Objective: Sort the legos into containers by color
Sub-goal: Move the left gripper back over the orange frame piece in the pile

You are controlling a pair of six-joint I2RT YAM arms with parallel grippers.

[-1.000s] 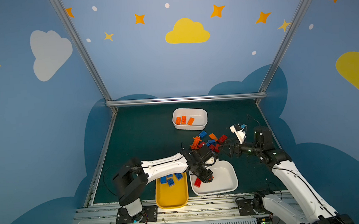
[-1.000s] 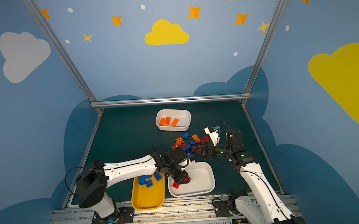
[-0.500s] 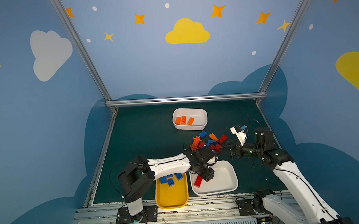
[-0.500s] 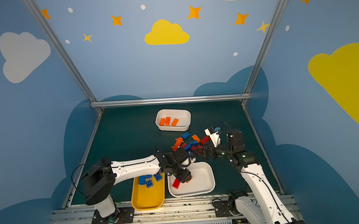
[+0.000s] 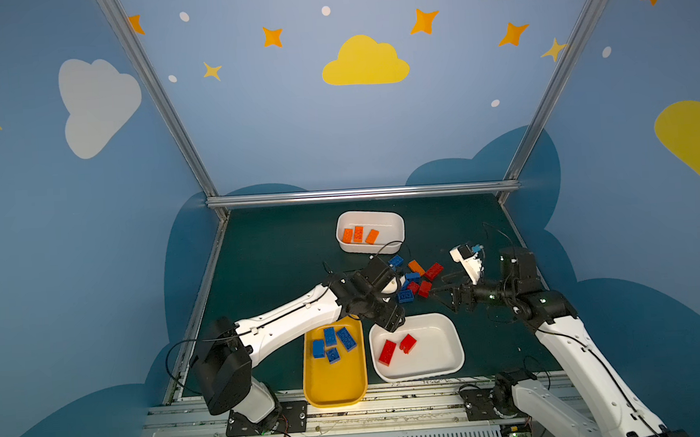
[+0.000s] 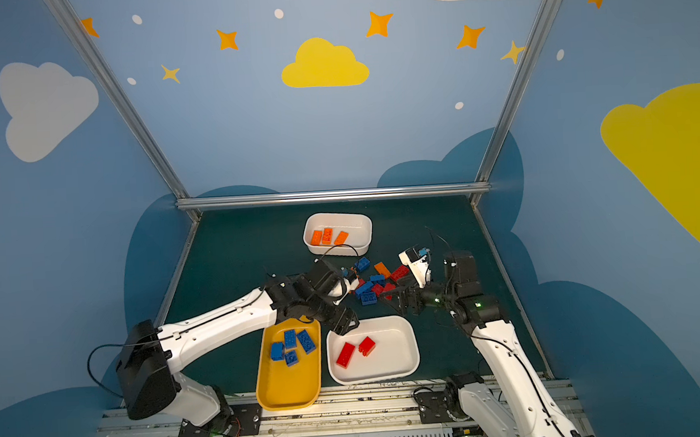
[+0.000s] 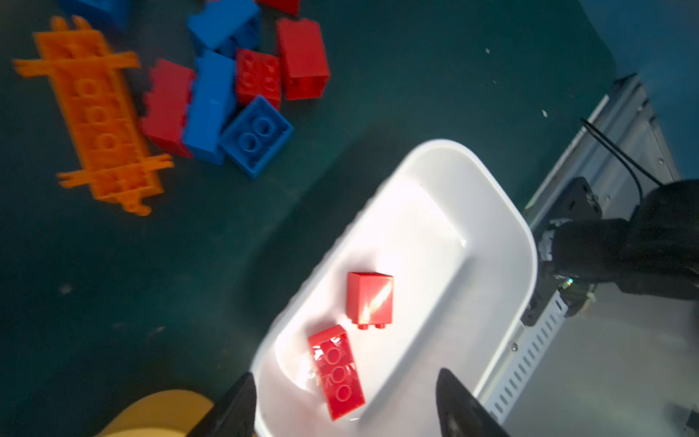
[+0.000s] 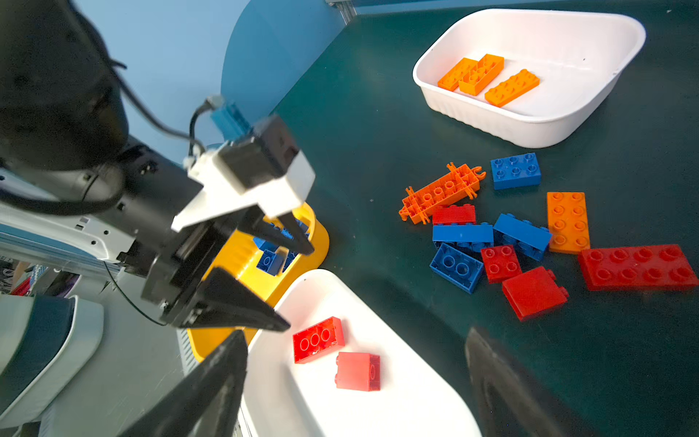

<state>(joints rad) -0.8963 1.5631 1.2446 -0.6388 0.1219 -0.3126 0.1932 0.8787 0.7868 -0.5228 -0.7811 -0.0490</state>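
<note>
Just below left gripper (image 8: 299,287): red brick (image 8: 318,339).

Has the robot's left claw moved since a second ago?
Yes. The left gripper has drawn back from above the middle of the wide white tub to its far left corner, and it has opened, leaving the short red brick lying inside.

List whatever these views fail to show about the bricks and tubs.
- Long orange piece: covered by the left arm in a top view; the wrist views show it.
- Yellow tub: the left wrist view's edge cuts off all but a corner.
- Blue bricks in it: in the right wrist view, mostly behind the left gripper.
- Loose pile: blurred in the left wrist view; its edge cuts off some bricks.
</note>
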